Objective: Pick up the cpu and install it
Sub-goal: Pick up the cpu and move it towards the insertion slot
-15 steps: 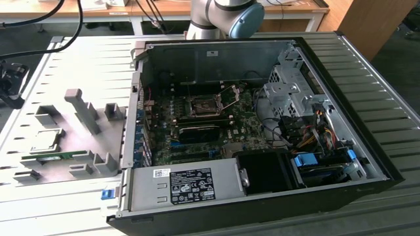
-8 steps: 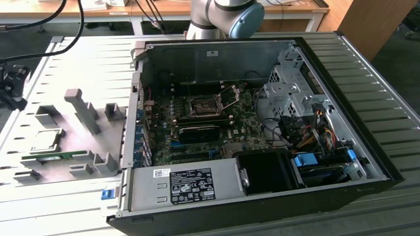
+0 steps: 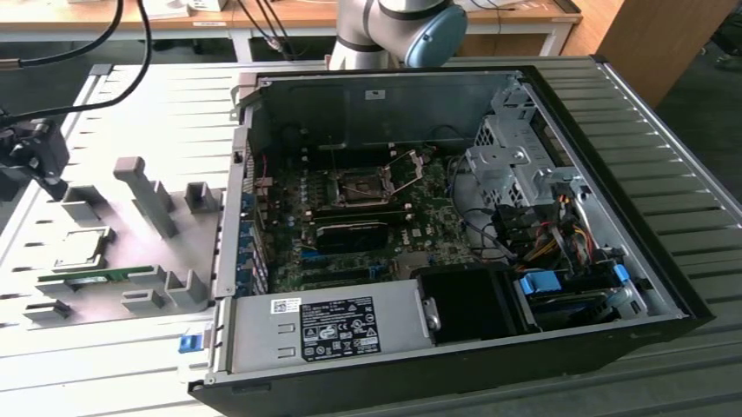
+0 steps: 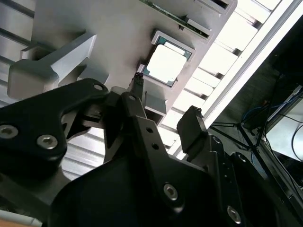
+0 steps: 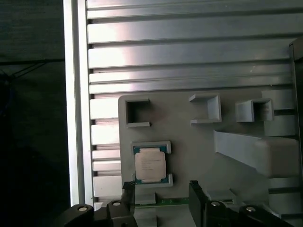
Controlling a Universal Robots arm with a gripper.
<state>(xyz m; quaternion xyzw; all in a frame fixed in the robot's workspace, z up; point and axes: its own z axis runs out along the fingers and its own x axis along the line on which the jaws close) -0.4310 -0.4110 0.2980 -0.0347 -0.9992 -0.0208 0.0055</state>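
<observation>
End effector spread, empty, hovering above fixture plate, clear of cpu. Cpu flat in nest, metal top up; square, no long axis, edges parallel to plate edges. Sits at exterior view's left of PC case.

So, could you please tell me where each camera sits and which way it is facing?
Exterior view: off the arm, raised, looking down on the open computer case and fixture plate; the arm and gripper show.
First wrist view: at the wrist, facing down onto the cpu; open fingertips show.
Second wrist view: at the wrist, slanted past the fingers toward the cpu.
Shared: all three show the cpu.
</observation>
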